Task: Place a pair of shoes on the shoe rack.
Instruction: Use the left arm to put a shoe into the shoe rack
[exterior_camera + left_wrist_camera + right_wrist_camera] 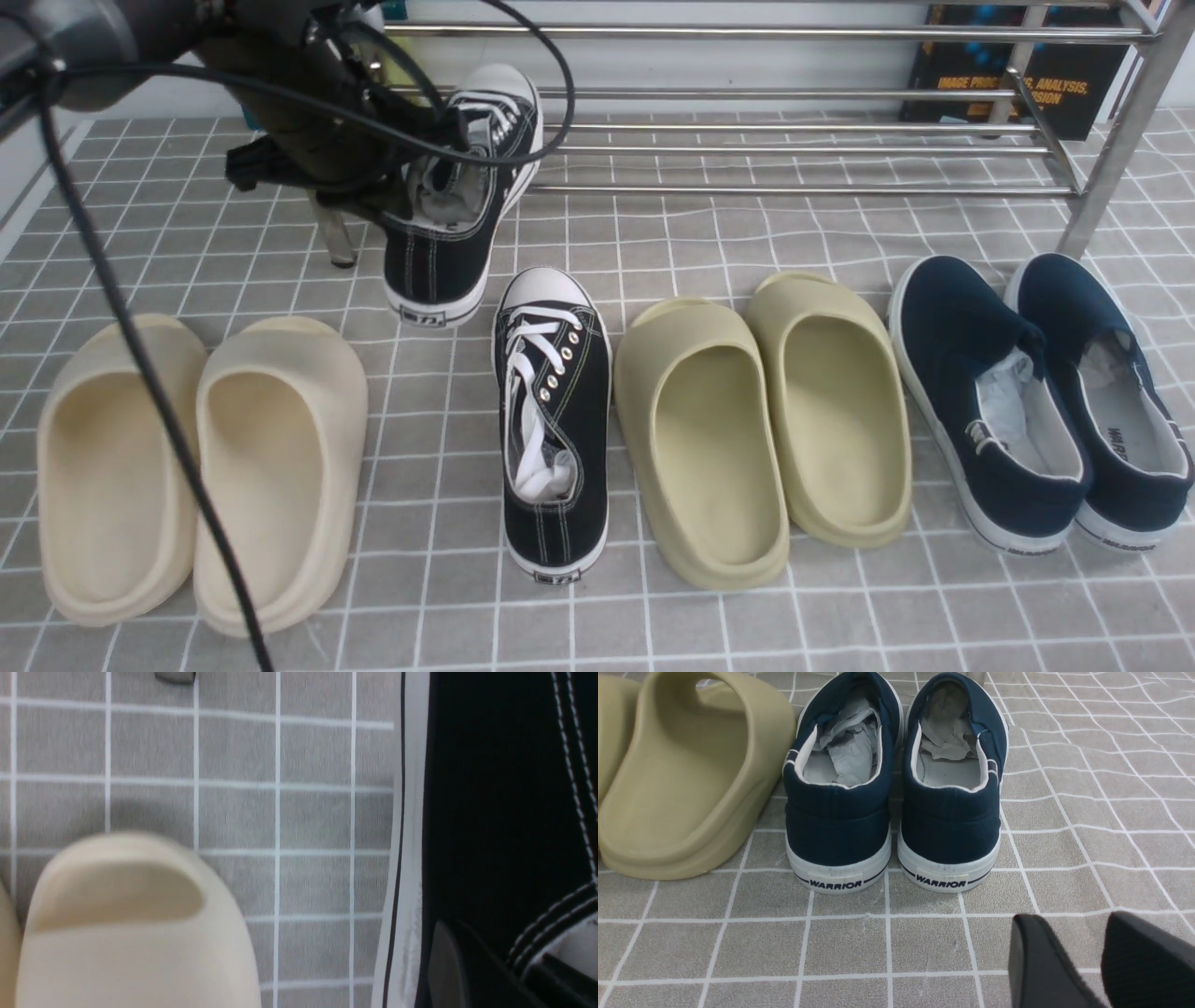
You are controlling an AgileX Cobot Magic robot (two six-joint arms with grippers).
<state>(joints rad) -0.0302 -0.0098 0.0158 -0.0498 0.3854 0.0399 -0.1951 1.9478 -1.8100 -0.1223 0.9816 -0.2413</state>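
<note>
A gray, white-gridded tabletop meets a pale wall behind a silver shoe rack. The left gripper pinches one black canvas sneaker above the surface, near the rack; its mate, the other black sneaker, lies between cream slippers and olive slippers (toe toward the rack). The right gripper stands apart, its fingers parted.

Shoe rack cut off at top; black cable cut off at left.

Left pincer clamped shut.
</note>
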